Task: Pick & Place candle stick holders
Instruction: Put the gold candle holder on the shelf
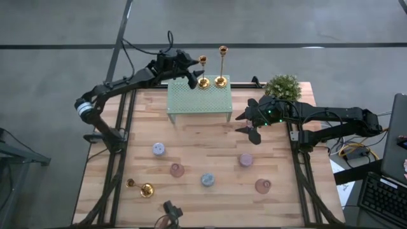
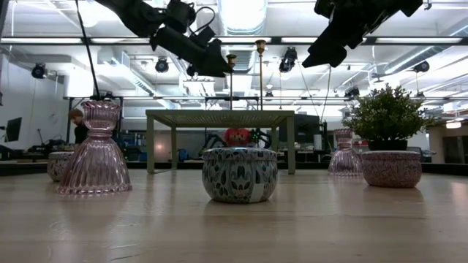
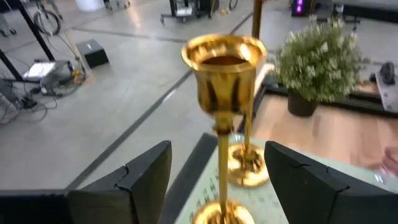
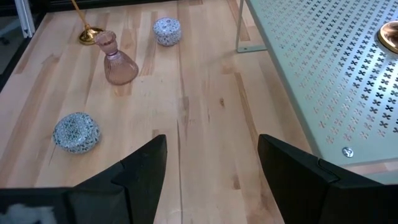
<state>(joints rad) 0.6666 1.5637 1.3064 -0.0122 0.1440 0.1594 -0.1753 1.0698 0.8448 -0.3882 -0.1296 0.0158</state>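
My left pincer [image 3: 217, 180] has fingers apart around the short candle stick holder [image 3: 222, 99] upright on the green stand [image 1: 198, 100], taller holder [image 1: 222, 63] at its 3 o'clock.

Wooden table [image 1: 210, 146] bearing a green perforated stand [image 1: 198, 100], potted plant [image 1: 282, 86], small jars, and upright candlesticks.
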